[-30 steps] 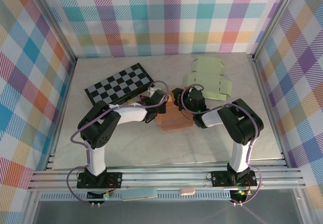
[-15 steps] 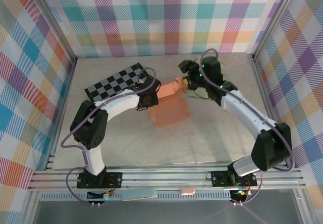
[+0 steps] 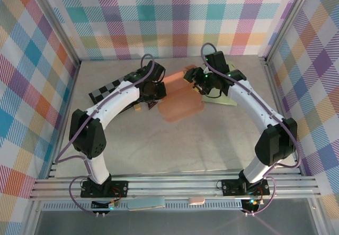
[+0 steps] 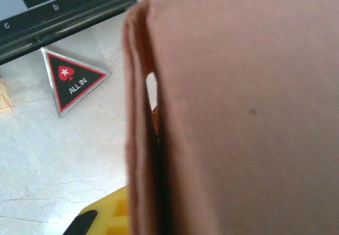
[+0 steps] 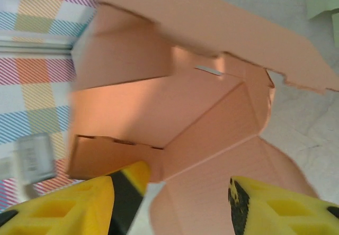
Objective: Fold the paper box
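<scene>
- One pale, marble-patterned table (image 3: 175,145), smooth and matte; metal rails (image 3: 175,184) along the near edge.
- Plaid walls (image 3: 159,18) in mixed pastel colours on three sides, held in a metal frame.
- Paper box (image 3: 180,100) in salmon-orange card is held up over the centre back of the table between the two arms. It is half formed, with flaps loose and the inside open to the right wrist camera.
- Left gripper (image 3: 153,91) is closed tight, pinching the box's left wall. In the left wrist view the folded card edge runs right up to the lens.
- Right gripper (image 5: 188,179) has its yellow fingers (image 5: 90,203) spread wide at the box's right side. A card panel lies between them, unclamped.
- Black-and-grey chessboard (image 3: 106,93) lies at back left, partly covered by the left arm.
- Flat pale-green card blanks (image 3: 221,99) lie at back right, under the right arm.
- Triangular black-and-red "ALL IN" token (image 4: 74,79) lies just beside the chessboard's edge.
- Small tan piece (image 3: 136,108) lies near the left arm; can't tell what it is.
</scene>
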Tool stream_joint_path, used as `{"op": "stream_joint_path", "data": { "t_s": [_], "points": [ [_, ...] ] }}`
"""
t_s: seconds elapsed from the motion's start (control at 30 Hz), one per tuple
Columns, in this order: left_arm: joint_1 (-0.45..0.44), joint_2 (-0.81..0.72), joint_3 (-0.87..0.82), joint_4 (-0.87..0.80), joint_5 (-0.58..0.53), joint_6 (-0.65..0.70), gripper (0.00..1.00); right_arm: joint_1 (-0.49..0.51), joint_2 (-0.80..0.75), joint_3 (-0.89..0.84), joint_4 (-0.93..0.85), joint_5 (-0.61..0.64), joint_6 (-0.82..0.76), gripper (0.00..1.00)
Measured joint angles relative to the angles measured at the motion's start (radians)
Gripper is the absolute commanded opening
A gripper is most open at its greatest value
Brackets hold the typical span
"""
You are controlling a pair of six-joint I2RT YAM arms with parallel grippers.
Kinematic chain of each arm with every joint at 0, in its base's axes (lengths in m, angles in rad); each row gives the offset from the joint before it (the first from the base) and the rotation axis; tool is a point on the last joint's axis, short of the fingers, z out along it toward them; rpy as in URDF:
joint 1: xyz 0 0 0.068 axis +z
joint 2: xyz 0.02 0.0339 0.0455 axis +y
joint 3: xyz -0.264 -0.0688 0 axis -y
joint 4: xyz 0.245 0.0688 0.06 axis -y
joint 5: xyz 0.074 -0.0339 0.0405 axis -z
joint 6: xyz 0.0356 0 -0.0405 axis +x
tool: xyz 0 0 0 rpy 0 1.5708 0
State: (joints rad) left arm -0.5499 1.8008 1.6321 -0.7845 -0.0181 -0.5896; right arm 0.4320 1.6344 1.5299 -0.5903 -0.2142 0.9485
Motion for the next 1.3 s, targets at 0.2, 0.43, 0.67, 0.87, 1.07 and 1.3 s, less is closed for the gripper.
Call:
{"op": "stream_joint_path", "data": {
  "t_s": [0.2, 0.43, 0.67, 0.87, 1.07, 1.3],
  "points": [
    [0.004, 0.0, 0.016, -0.049, 0.008, -0.002, 0.0, -0.003, 0.003, 0.002, -0.029, 0.005, -0.085, 0.53],
    [0.004, 0.0, 0.016, -0.079, 0.01, -0.001, 0.0, -0.013, 0.003, 0.002, -0.051, 0.025, -0.161, 0.5],
    [0.003, 0.0, 0.016, -0.08, 0.01, -0.001, 0.0, -0.019, 0.016, 0.014, -0.066, 0.05, -0.214, 0.5],
    [0.003, 0.0, 0.016, -0.081, 0.011, 0.002, 0.0, -0.02, 0.07, 0.052, -0.069, 0.057, -0.244, 0.49],
    [0.003, 0.0, 0.016, -0.084, 0.012, 0.002, 0.0, -0.02, 0.09, 0.056, -0.07, 0.065, -0.271, 0.49],
    [0.003, 0.0, 0.021, -0.105, 0.026, 0.002, 0.0, -0.02, 0.091, 0.056, -0.07, 0.085, -0.31, 0.49]
  ]
}}
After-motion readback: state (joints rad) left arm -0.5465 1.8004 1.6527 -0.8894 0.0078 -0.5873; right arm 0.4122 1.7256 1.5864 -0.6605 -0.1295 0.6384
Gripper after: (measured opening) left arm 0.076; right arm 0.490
